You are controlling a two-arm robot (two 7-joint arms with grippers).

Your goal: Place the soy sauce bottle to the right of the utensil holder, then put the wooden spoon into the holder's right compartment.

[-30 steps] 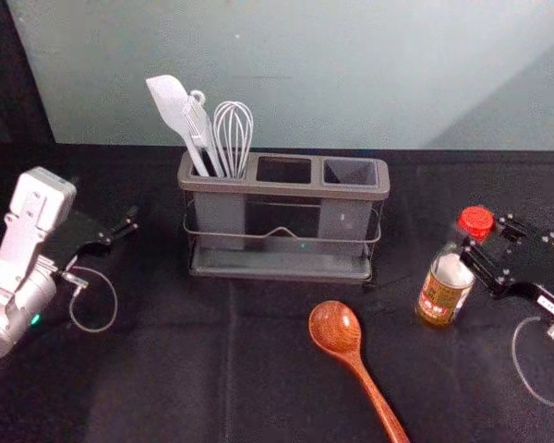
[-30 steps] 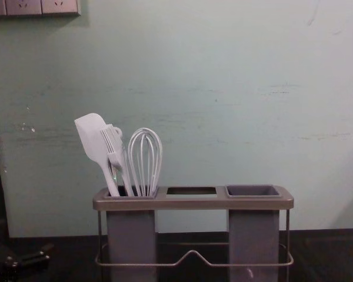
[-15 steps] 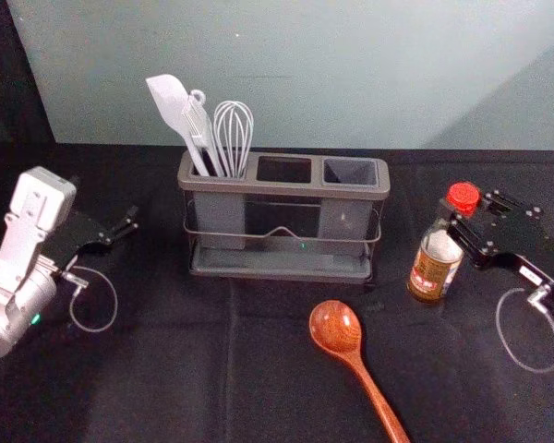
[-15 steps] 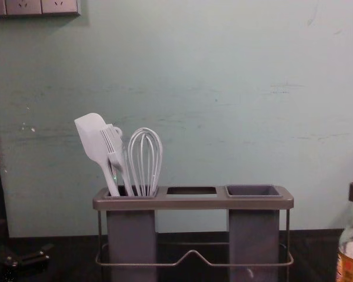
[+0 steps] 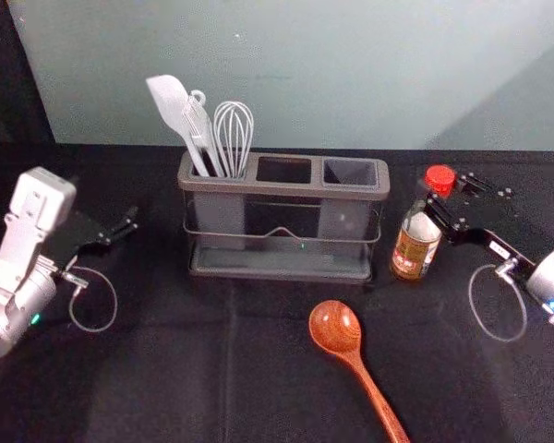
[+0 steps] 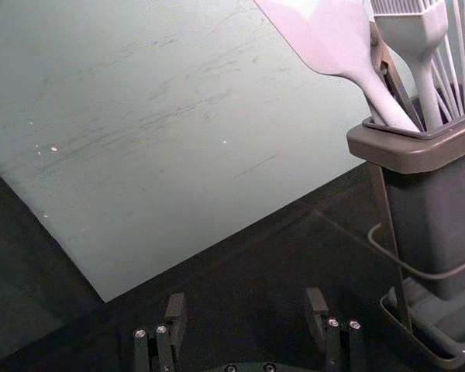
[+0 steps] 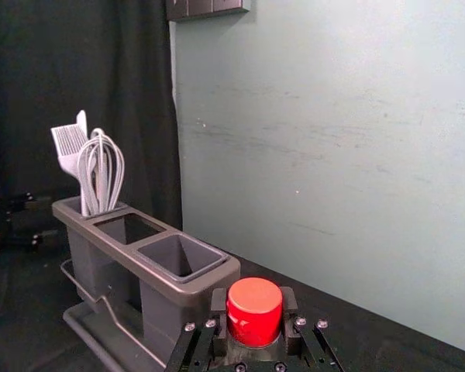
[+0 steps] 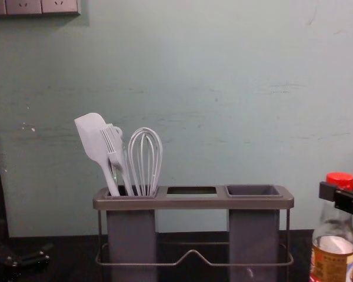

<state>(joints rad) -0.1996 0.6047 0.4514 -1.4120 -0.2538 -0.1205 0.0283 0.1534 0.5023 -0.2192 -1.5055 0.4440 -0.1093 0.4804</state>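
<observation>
My right gripper (image 5: 450,205) is shut on the neck of the soy sauce bottle (image 5: 415,245), upright just right of the utensil holder (image 5: 282,273). In the right wrist view the red cap (image 7: 254,311) sits between the fingertips of my right gripper (image 7: 254,318). The chest view shows the bottle (image 8: 333,258) beside the holder (image 8: 194,202), apart from it. The wooden spoon (image 5: 336,328) lies in front of the holder, bowl toward it. The holder's right compartment (image 5: 351,172) holds nothing. My left gripper (image 5: 120,231), parked at the left, stands open in its wrist view (image 6: 245,310).
A white spatula (image 5: 170,99), a brush and a whisk (image 5: 233,129) stand in the holder's left compartment. Behind the black-covered table rises a pale wall (image 5: 305,74). The spoon's handle (image 5: 380,402) runs to the table's near side.
My right gripper has carried the bottle leftward and toward the wall, closer to the holder's right end. More of the bottle has come into the chest view. The left arm and spoon have not moved.
</observation>
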